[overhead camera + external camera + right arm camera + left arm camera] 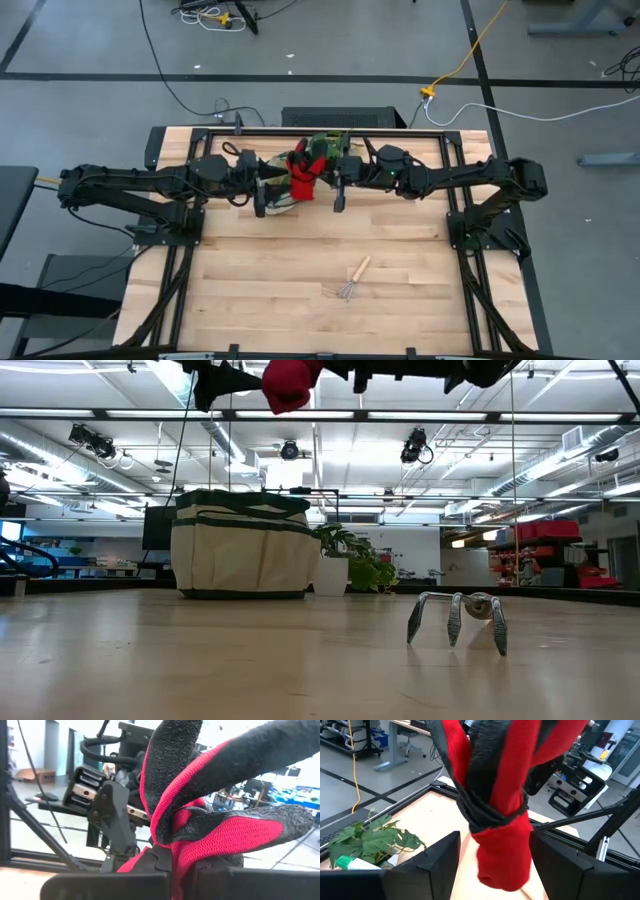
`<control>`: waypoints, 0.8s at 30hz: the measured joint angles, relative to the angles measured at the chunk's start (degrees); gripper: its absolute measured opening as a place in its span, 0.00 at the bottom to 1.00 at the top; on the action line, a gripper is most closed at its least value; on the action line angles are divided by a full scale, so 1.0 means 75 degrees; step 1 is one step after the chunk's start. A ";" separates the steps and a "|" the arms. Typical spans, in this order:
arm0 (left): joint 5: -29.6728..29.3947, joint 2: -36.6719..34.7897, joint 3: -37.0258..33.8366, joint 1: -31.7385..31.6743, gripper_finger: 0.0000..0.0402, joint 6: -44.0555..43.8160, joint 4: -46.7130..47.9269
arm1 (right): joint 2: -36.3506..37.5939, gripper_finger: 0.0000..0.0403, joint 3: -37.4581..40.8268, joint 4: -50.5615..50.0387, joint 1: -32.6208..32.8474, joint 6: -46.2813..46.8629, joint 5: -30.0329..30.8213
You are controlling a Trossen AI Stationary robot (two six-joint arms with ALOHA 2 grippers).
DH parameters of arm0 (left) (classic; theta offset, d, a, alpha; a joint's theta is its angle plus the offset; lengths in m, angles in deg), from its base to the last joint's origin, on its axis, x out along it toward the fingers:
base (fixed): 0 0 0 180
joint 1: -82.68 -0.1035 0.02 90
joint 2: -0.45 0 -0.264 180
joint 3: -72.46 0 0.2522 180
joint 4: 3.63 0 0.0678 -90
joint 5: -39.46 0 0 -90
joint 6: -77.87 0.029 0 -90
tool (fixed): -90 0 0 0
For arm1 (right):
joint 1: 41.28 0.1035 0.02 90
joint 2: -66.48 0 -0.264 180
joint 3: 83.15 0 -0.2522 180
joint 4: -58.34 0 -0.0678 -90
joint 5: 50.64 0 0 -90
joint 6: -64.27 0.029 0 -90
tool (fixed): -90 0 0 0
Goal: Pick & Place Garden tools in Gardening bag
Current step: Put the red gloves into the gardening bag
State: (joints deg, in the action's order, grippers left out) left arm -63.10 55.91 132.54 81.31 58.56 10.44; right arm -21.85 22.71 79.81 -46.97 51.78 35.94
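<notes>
This looks like a robotics lab or industrial workshop. Two dark arms (150, 185) are mounted on a black metal frame (470, 240) around a pale wooden counter (300, 280), which stands on a grey concrete floor (90, 100) marked with dark tape lines. Loose cables (175, 80), one of them yellow (470, 55), trail across that floor. From counter height, the room behind is a large open hall with exposed ceiling ducts (60, 435), strip lights (330, 415) and ceiling-mounted cameras or lamps (415, 445). Red shelving or bins (545, 550), possibly storage racks, stand far off, too small to tell clearly.
</notes>
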 joint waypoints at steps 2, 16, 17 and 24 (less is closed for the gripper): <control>0.0000 0.0003 0.0000 -0.0002 0.61 0.0000 0.0012 | -0.0062 0.02 0.0000 0.0135 0.0009 -0.0006 -0.0117; 0.0117 0.0003 0.0000 -0.0008 0.61 -0.0001 -0.0135 | -0.0676 0.02 -0.0009 0.1057 -0.0012 0.0296 -0.0557; 0.0119 0.0003 0.0000 -0.0008 0.61 0.0000 -0.0136 | -0.0679 0.02 -0.0009 0.1056 -0.0012 0.0340 -0.0559; 0.0114 0.0003 0.0000 -0.0008 0.61 0.0043 -0.0138 | -0.0676 0.02 -0.0009 0.1119 0.0038 0.0399 -0.0790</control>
State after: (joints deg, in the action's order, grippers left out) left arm -62.25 55.93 132.54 81.24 58.88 9.40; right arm -26.92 22.64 88.20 -46.69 54.78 30.02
